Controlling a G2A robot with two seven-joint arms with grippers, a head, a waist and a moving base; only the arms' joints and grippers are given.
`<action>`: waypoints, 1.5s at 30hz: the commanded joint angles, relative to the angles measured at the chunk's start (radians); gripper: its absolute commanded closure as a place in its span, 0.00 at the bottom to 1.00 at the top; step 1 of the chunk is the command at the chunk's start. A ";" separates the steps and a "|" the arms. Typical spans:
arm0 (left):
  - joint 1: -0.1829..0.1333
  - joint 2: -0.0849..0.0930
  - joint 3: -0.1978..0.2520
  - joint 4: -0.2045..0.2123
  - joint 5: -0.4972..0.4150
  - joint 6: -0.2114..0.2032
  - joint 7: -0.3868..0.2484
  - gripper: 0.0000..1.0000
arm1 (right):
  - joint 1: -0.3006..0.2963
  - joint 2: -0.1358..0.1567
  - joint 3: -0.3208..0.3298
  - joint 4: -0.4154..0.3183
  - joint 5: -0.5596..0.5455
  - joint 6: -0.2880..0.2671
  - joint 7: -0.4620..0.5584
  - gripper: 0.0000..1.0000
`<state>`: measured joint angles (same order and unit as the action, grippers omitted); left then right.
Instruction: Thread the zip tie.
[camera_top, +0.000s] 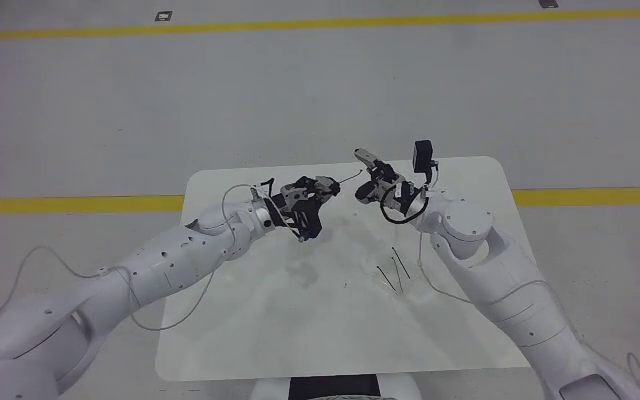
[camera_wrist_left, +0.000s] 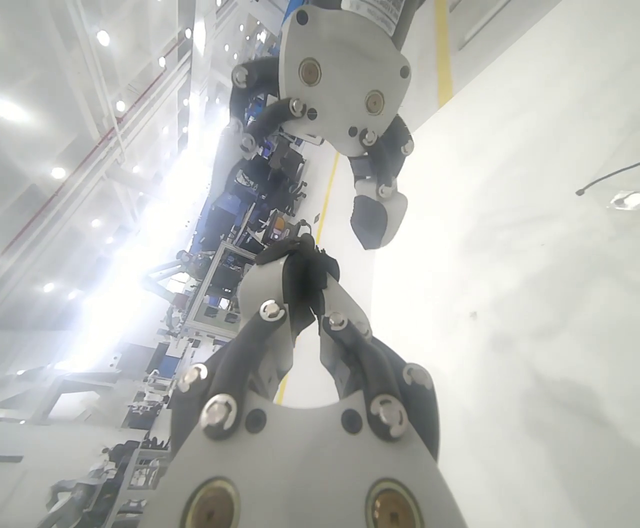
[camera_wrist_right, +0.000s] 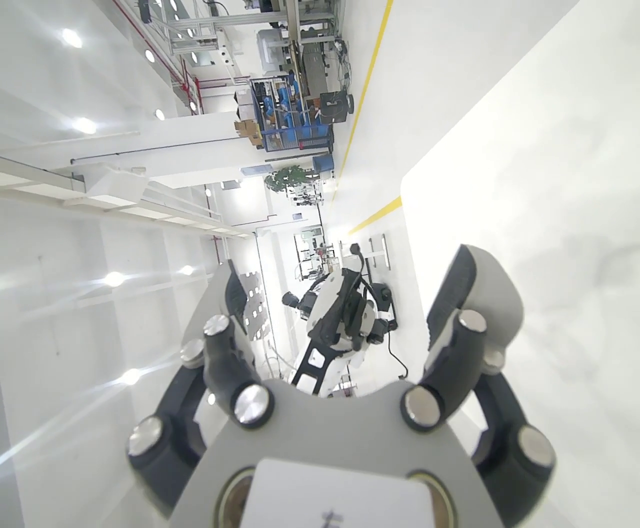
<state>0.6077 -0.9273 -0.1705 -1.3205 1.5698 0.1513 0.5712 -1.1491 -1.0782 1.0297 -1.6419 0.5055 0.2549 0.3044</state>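
My left gripper (camera_wrist_left: 302, 262) is shut on a black zip tie (camera_wrist_left: 305, 280), which bunches dark between its fingertips. From above, the left gripper (camera_top: 322, 186) is raised over the back middle of the white table (camera_top: 300, 330), and the tie's thin tail (camera_top: 348, 178) points toward my right gripper (camera_top: 364, 176). The right gripper (camera_wrist_right: 345, 285) is open with nothing between its fingers, facing the left gripper (camera_wrist_right: 350, 315) a short way off. In the left wrist view one right fingertip (camera_wrist_left: 380, 220) hangs just beyond the held tie.
Two or three spare black zip ties (camera_top: 395, 268) lie loose on the table right of centre, just left of the right forearm. One tie's head end (camera_wrist_left: 582, 191) lies on the tabletop in the left wrist view. The table's front half is bare.
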 joint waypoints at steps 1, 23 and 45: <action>0.014 0.006 -0.010 0.001 -0.030 -0.048 0.022 1.00 | -0.023 0.005 0.026 -0.006 -0.022 -0.027 0.003 0.00; 0.099 0.025 -0.114 0.037 -0.256 -0.390 0.162 1.00 | -0.126 0.024 0.132 -0.030 -0.173 -0.156 0.035 0.00; 0.122 0.032 0.001 0.007 -0.719 -0.491 0.150 1.00 | -0.126 0.024 0.132 -0.030 -0.173 -0.156 0.035 0.00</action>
<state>0.7197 -0.8972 -0.1661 -1.2958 0.8835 -0.3400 0.7353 -1.2746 -1.0542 1.1621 -1.6722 0.3320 0.0993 0.3396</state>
